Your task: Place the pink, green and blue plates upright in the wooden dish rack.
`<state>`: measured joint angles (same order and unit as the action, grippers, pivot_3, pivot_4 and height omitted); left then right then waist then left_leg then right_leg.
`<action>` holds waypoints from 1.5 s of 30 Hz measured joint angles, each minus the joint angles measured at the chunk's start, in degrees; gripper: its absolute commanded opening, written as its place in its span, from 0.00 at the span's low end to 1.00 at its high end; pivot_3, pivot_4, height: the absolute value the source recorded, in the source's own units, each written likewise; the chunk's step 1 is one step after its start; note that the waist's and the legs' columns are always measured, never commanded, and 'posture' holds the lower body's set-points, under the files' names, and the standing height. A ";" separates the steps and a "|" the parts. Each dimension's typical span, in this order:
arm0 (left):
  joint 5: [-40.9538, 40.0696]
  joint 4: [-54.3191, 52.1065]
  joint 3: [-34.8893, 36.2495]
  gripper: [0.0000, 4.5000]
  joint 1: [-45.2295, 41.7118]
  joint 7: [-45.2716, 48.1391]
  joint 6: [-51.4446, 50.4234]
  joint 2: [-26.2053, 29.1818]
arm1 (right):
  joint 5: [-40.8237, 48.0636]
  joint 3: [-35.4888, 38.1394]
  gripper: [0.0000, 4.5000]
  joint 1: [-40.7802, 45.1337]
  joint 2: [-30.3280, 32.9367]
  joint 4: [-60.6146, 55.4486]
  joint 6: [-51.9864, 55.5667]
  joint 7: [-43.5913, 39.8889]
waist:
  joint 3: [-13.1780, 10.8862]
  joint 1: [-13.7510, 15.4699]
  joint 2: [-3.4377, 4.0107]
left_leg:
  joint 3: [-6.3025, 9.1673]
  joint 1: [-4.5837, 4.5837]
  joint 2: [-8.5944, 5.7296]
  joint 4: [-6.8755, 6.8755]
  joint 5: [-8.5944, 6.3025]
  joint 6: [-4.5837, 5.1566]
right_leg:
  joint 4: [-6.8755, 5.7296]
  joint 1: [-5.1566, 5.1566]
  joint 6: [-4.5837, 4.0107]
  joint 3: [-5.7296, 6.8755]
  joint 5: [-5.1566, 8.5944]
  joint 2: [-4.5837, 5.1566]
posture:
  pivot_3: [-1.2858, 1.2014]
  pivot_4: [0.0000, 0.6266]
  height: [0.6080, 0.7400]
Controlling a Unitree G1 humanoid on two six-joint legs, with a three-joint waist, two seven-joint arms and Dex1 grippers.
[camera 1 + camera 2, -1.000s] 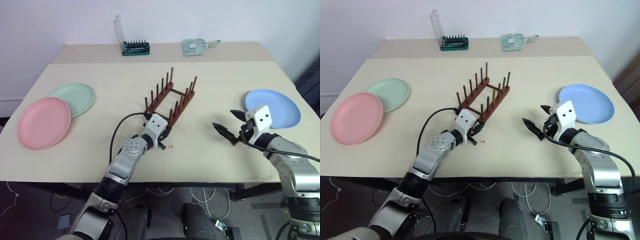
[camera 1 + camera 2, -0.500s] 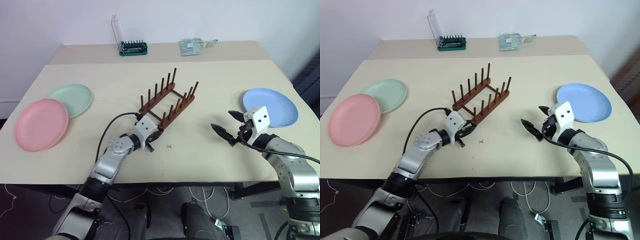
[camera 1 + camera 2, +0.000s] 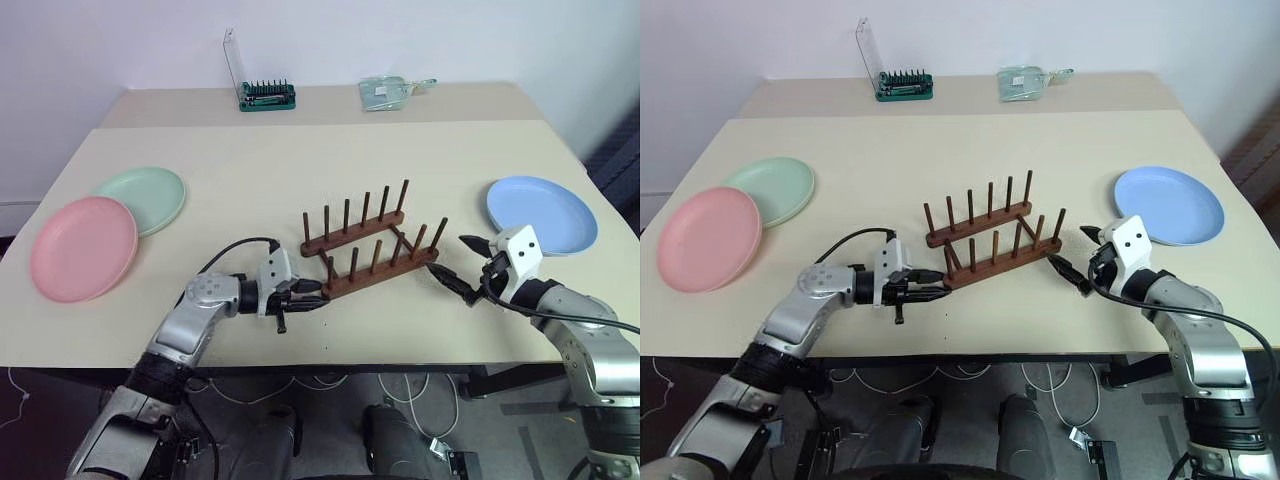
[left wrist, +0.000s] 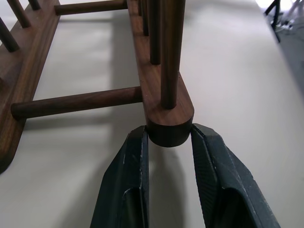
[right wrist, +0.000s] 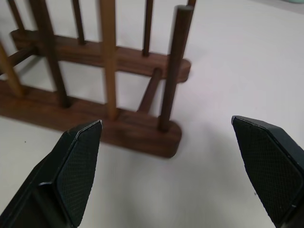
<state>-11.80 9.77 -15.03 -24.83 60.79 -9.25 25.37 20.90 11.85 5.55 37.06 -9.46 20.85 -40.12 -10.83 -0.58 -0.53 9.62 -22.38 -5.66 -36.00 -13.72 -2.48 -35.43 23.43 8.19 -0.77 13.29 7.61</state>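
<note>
The wooden dish rack (image 3: 370, 250) stands mid-table with its rails running left to right and its pegs empty. My left gripper (image 3: 312, 295) points right at the rack's left end. In the left wrist view its fingertips (image 4: 137, 142) pinch the rounded end of the near rail (image 4: 168, 121). My right gripper (image 3: 447, 254) is open just off the rack's right end, with nothing between its fingers (image 5: 78, 156). The pink plate (image 3: 83, 247) and green plate (image 3: 145, 197) lie flat at the far left, the pink rim over the green. The blue plate (image 3: 541, 215) lies flat at the right.
A green holder of screwdriver bits (image 3: 267, 96) with a clear lid and a clear plastic packet (image 3: 385, 92) sit at the table's back edge. The table's front edge (image 3: 330, 352) runs just below both grippers.
The rack has swung from a diagonal to lie across the table and come nearer. My left gripper swung with it and now points right. The right gripper has hardly moved.
</note>
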 measured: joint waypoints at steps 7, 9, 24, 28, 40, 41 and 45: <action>1.29 2.07 0.70 0.97 0.54 -1.48 2.35 -0.19 | -0.03 0.03 1.00 -1.36 0.52 -1.11 0.02 0.07 | 0.01 -0.06 0.01 | 0.00 0.01 0.02 0.01 -0.01 0.01 | 0.00 0.00 0.00 -0.01 0.00 0.00 | 0.52 0.24 1.00; 1.22 0.05 1.52 0.97 2.26 -2.41 1.67 0.80 | -0.03 0.14 1.00 -2.22 1.60 -1.45 0.09 -0.41 | 0.01 -0.19 0.02 | -0.02 0.03 0.04 0.02 -0.01 0.02 | -0.01 0.01 0.00 -0.04 0.00 0.00 | 0.52 0.24 1.00; -4.07 -15.71 1.22 0.18 11.19 -1.42 -12.09 3.50 | -2.88 -4.16 0.00 -2.12 4.17 -0.85 1.72 -3.91 | 0.03 0.31 0.05 | -0.09 0.02 0.16 -0.03 -0.03 0.05 | 0.07 -0.05 -0.02 -0.06 0.01 0.00 | 0.52 0.24 1.00; -1.83 -14.99 -1.81 0.18 8.69 -5.02 -13.19 -0.66 | -5.69 -5.26 0.00 0.06 4.19 1.44 1.73 -2.84 | 0.04 0.28 0.05 | -0.08 0.03 0.14 0.00 -0.03 0.05 | 0.07 -0.04 -0.01 -0.06 0.00 -0.02 | 0.52 0.24 1.00; 6.16 -4.97 -1.44 0.18 4.37 -19.26 -2.01 -5.85 | -14.08 -12.21 0.00 7.33 1.40 8.99 -2.03 1.15 | 0.06 -0.06 0.04 | -0.13 0.09 0.08 -0.06 -0.02 0.03 | 0.05 -0.06 -0.05 -0.06 -0.09 -0.04 | 0.52 0.24 1.00; 6.38 -3.78 -0.98 0.18 3.88 -20.52 -1.28 -6.05 | -14.56 -12.52 0.00 8.27 0.87 10.10 -2.48 1.56 | 0.06 -0.11 0.05 | -0.13 0.10 0.08 -0.06 -0.02 0.03 | 0.04 -0.06 -0.04 -0.06 -0.10 -0.05 | 0.52 0.24 1.00; 7.71 -0.28 0.80 0.18 2.01 -23.96 0.70 -6.51 | -15.77 -13.34 0.00 10.80 -0.35 12.77 -3.55 2.39 | 0.07 -0.14 0.05 | -0.14 0.11 0.08 -0.06 -0.02 0.03 | 0.03 -0.05 -0.03 -0.06 -0.12 -0.06 | 0.52 0.24 1.00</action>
<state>-4.10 9.49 -14.24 -22.82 36.83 -8.55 18.86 5.14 -1.49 16.35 36.70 3.31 17.30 -37.72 -10.76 -0.72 -0.48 9.48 -22.27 -5.58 -36.05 -13.73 -2.46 -35.40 23.38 8.16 -0.83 13.17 7.55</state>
